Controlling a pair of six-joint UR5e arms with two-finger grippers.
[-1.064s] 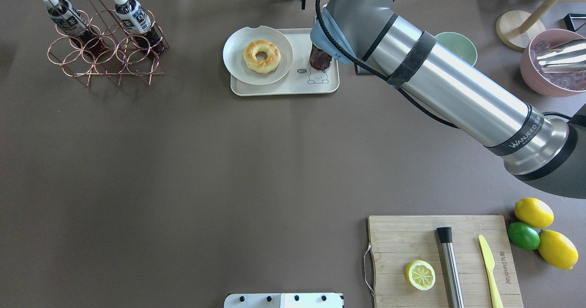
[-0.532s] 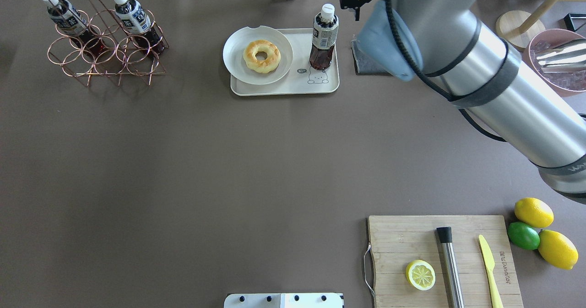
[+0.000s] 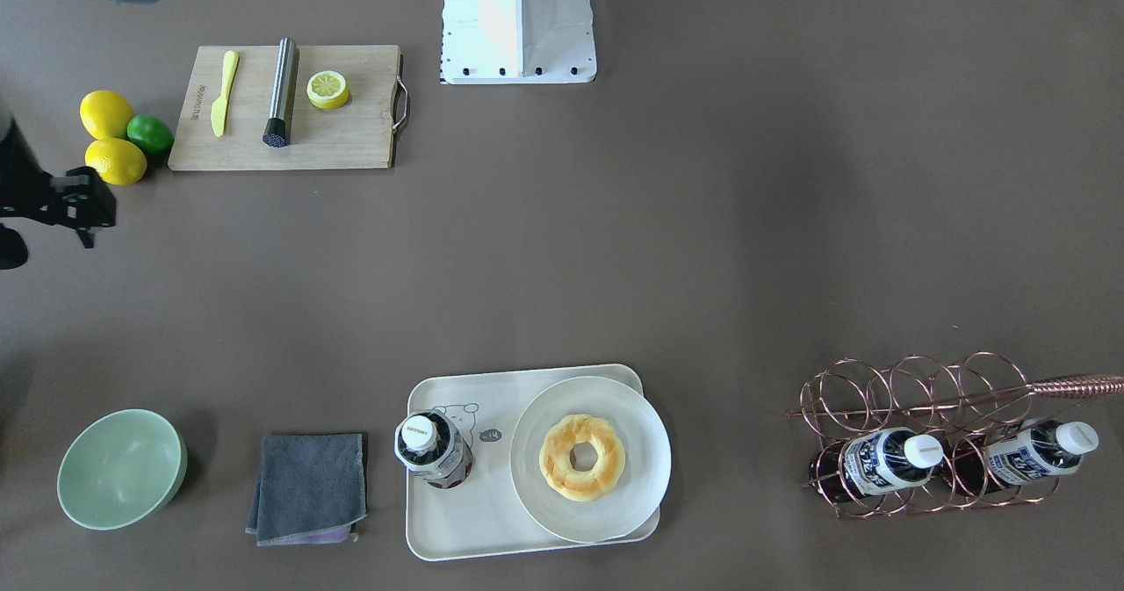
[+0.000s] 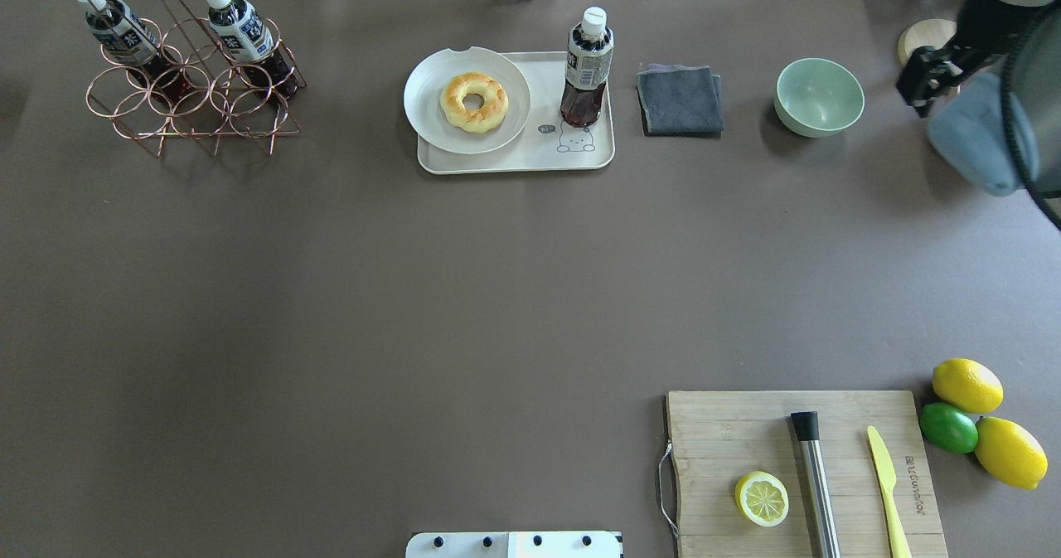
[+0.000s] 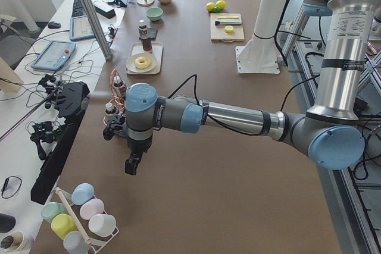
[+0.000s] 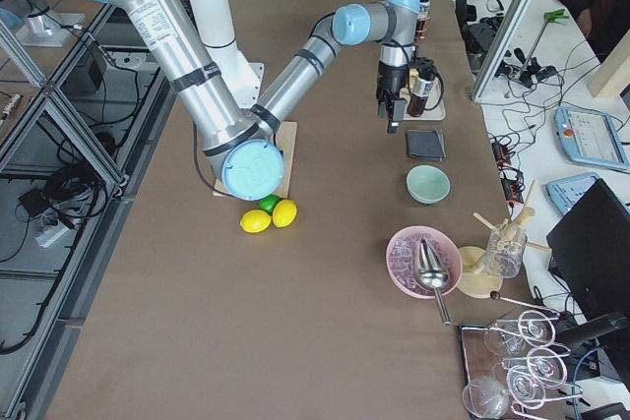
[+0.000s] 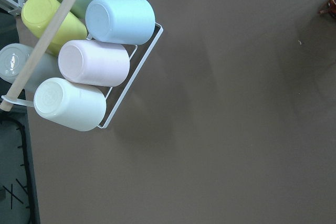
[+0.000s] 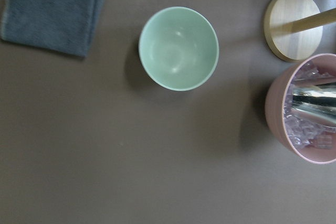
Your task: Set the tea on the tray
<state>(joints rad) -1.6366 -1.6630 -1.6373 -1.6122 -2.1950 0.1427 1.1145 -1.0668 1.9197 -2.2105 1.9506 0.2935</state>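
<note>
The tea bottle (image 4: 588, 65) stands upright on the right part of the cream tray (image 4: 514, 162), free of any gripper; it also shows in the front view (image 3: 430, 449) on the tray (image 3: 457, 525). Two like bottles (image 4: 124, 31) (image 4: 240, 31) lie in the copper wire rack (image 4: 191, 102). My right gripper (image 4: 922, 85) is open and empty, raised far to the right of the tray, beyond the green bowl; it also shows in the front view (image 3: 86, 209). My left gripper (image 5: 132, 165) shows only in the left side view, empty, so I cannot tell whether it is open or closed.
A white plate with a doughnut (image 4: 472, 100) fills the tray's left part. A grey cloth (image 4: 680, 99) and a green bowl (image 4: 819, 96) lie right of the tray. A cutting board (image 4: 804, 475) with lemon half, muddler and knife is front right, lemons and a lime (image 4: 966, 417) beside it.
My right arm let go of the tea bottle and drew back to the right, past the cloth and the bowl. The bottle stays upright on the tray.
</note>
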